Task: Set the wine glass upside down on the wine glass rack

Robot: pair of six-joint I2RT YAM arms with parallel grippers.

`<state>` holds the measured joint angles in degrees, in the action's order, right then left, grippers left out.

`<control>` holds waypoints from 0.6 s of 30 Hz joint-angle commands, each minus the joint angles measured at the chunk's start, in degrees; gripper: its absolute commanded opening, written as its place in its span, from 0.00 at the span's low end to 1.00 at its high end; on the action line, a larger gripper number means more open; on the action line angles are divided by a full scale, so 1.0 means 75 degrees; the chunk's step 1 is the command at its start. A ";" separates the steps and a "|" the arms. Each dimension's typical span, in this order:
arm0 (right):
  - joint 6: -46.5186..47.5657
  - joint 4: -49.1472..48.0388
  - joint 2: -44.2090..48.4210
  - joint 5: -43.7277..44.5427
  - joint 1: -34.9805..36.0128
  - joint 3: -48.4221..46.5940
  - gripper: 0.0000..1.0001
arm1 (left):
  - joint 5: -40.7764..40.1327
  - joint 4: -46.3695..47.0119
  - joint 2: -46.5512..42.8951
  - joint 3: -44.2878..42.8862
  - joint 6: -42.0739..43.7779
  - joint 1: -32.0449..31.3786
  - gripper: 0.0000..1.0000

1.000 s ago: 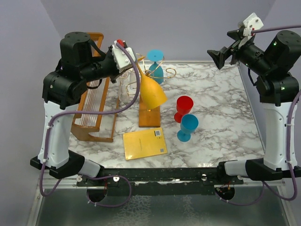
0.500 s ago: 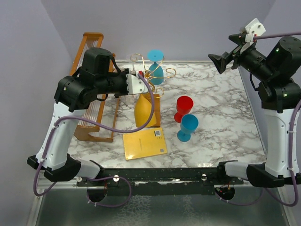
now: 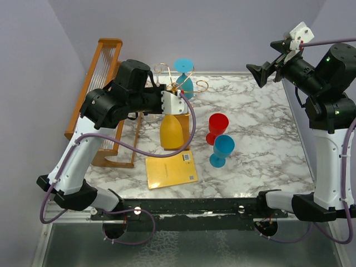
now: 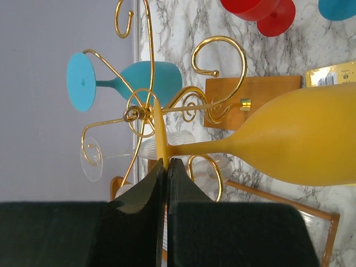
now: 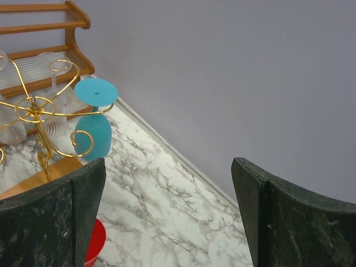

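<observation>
Held the yellow wine glass [image 4: 300, 139] by its thin foot, with the left gripper [image 4: 166, 162] clamped tight on the foot's edge. Held it upside down, foot high and bowl low, over the wooden base [image 4: 245, 97] of the wine glass rack [image 4: 146, 114] on the far half of the table [image 3: 261, 133]. Held the foot just beside the rack's gold hub, among the curled arms. Could not tell of any contact with the wire. Saw a teal glass [image 4: 150, 83] hanging inverted on the rack's far side. Saw a red glass [image 3: 217, 127] and a blue glass [image 3: 222, 149] just beside each other right of the rack, a yellow booklet [image 3: 171, 168] nearer, and a wooden frame [image 3: 105, 72] at the far left. Saw the right gripper [image 5: 167, 217] high at the far right, spread wide apart, gripping nothing.
</observation>
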<state>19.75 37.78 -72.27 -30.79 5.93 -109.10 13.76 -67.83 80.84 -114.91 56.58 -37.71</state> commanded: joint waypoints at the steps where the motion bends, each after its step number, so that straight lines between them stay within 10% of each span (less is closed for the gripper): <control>1: -0.0009 -0.0065 0.0000 -0.0124 -0.0015 0.0113 0.94 | -0.0342 0.0411 0.0123 -0.0021 0.0117 -0.0157 0.00; 18: 0.0039 -0.0022 -0.0039 -0.0174 -0.0006 0.0165 0.94 | -0.2079 0.1064 0.0406 0.0394 0.0039 -0.0444 0.00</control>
<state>19.79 37.78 -72.42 -30.96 5.93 -107.85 1.78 -62.63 83.81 -112.75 57.32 -40.53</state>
